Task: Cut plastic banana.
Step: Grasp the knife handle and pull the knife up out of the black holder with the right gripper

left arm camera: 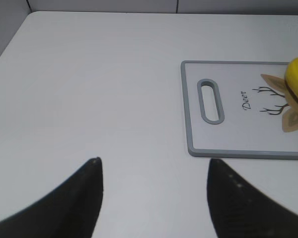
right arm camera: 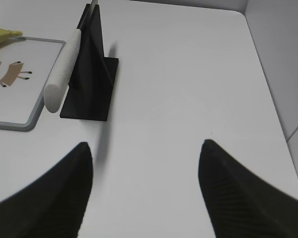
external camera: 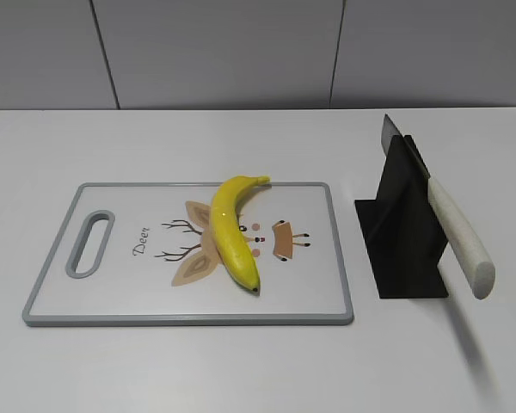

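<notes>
The plastic banana is one glossy yellow curve, whole and uncut, its greenish stem end pointing toward the far edge and its dark tip toward the near edge; it lies near the middle of the grey-rimmed cutting board, across the printed deer drawing. Just beside the board's right edge stands a black knife stand with a knife leaning in it, pale handle sticking out toward the camera. The white table lies bare to the left of the board, behind it and in front of it. The left gripper hangs over bare table left of the board's handle slot, jaws spread wide, holding nothing; the right gripper hangs right of the stand, likewise wide apart and empty
</notes>
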